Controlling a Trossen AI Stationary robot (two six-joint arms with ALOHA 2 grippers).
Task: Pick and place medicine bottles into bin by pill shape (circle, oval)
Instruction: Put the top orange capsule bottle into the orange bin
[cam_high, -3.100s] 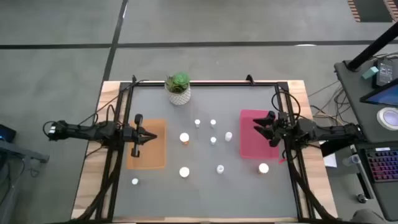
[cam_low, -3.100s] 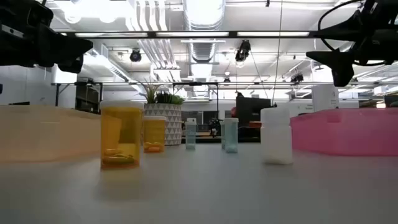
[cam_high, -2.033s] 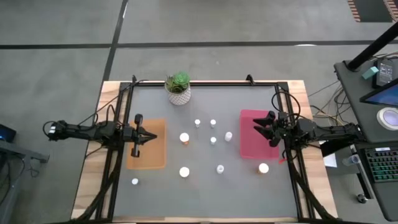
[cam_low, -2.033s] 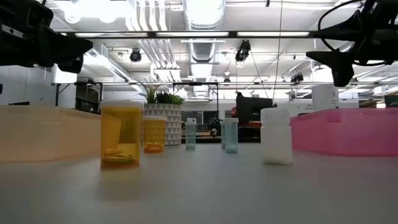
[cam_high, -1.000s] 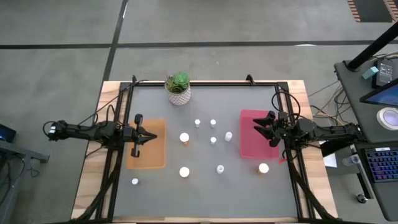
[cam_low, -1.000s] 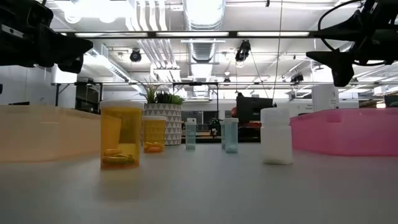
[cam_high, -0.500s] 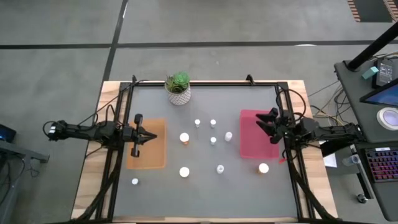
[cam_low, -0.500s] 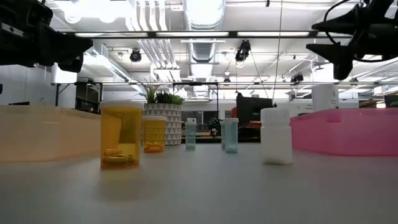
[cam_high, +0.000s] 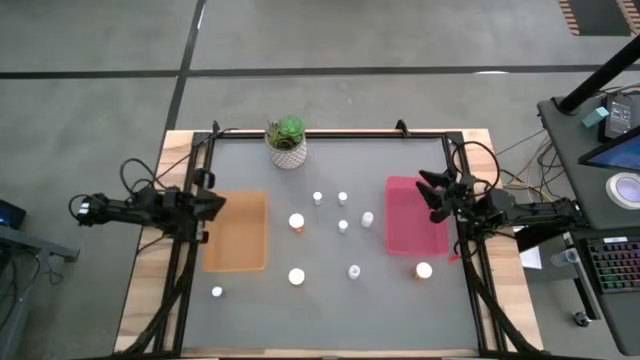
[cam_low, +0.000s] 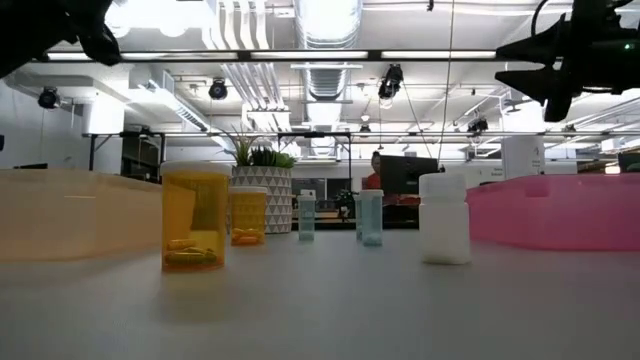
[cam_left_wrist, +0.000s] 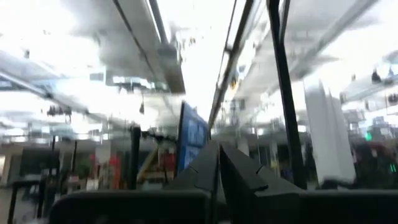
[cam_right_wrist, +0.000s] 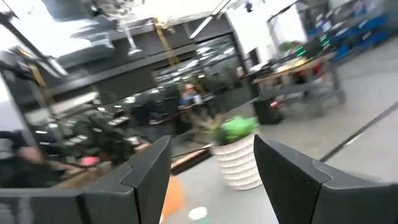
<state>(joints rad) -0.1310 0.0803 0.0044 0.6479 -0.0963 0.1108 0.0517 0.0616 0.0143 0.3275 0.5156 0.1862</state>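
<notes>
Several medicine bottles with white caps stand on the grey mat between the two bins, among them a wide one (cam_high: 297, 222), a slim one (cam_high: 343, 198) and one near the pink bin (cam_high: 424, 270). In the low view an orange bottle (cam_low: 195, 215) stands on its base nearest the camera. My left gripper (cam_high: 218, 201) hangs shut above the orange bin's (cam_high: 237, 245) left rim, tipped upward; its fingers (cam_left_wrist: 219, 165) are together. Over the right edge of the pink bin (cam_high: 410, 230) my right gripper (cam_high: 431, 196) is open and holds nothing (cam_right_wrist: 211, 168).
A potted green plant (cam_high: 287, 142) stands at the table's far edge, left of centre. One small bottle (cam_high: 217, 292) sits alone near the front left. Black frame rails run along the table's left and right sides. A desk with screens stands beyond the right edge.
My left gripper has risen and tipped sharply upward, drawing back toward the table's left edge; it stays shut. My right gripper has tipped up somewhat and rolled, staying open above the pink bin's right edge. No bottle has moved.
</notes>
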